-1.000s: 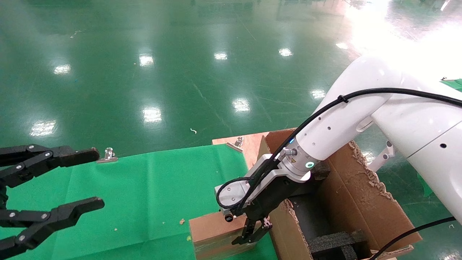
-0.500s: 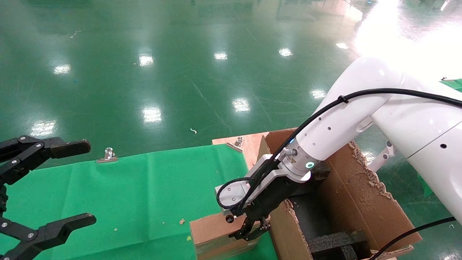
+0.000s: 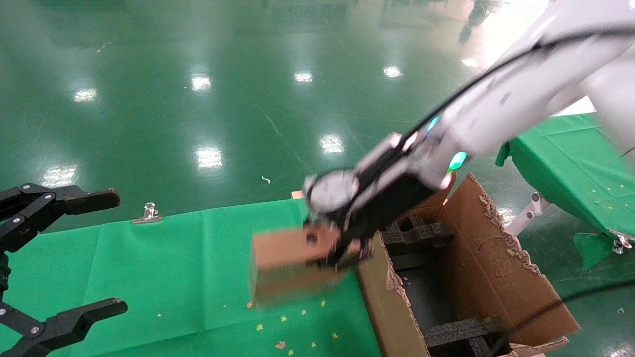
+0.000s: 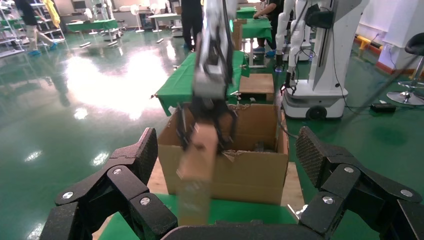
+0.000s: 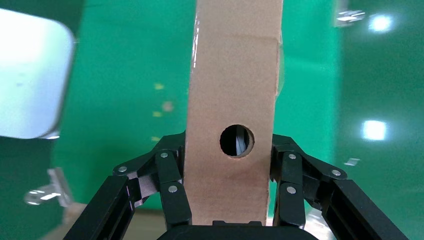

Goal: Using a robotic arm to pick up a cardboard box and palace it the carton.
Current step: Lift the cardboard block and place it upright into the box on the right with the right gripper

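One cardboard box is hanging in the right claw, clamped between both fingers above the green surface, just left of the carton; the left claw is gaping wide at far left.

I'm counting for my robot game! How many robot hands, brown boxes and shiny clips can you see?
Robot hands: 2 (left hand, right hand)
Brown boxes: 2 (small cardboard box, big carton)
Shiny clips: 2 (one on each green cloth's edge)
Total: 6
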{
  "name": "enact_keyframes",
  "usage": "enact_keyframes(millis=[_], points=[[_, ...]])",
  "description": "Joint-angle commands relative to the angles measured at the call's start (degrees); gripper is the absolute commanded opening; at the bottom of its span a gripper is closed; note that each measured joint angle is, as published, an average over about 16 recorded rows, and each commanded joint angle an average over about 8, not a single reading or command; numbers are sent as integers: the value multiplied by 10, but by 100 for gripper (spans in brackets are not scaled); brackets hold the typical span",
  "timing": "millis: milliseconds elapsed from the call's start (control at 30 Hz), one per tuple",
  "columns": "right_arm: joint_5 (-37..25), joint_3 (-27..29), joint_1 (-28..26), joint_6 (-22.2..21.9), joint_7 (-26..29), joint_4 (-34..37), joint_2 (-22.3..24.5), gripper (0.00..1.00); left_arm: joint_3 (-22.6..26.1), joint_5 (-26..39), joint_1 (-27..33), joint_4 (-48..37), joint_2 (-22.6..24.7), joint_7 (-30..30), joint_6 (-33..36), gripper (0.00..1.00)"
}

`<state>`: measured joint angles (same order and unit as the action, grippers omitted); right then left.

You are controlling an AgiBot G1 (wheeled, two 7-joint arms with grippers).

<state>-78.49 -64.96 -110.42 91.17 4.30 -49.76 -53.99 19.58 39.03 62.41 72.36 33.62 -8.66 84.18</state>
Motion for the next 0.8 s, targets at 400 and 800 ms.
enact_keyframes(millis=[400, 800], points=[[67, -71, -142, 1, -89, 106, 10, 0, 0, 0, 0, 0, 0, 0, 0, 100], [57, -174, -225, 4, -125, 172, 71, 0, 0, 0, 0, 0, 0, 0, 0, 100]])
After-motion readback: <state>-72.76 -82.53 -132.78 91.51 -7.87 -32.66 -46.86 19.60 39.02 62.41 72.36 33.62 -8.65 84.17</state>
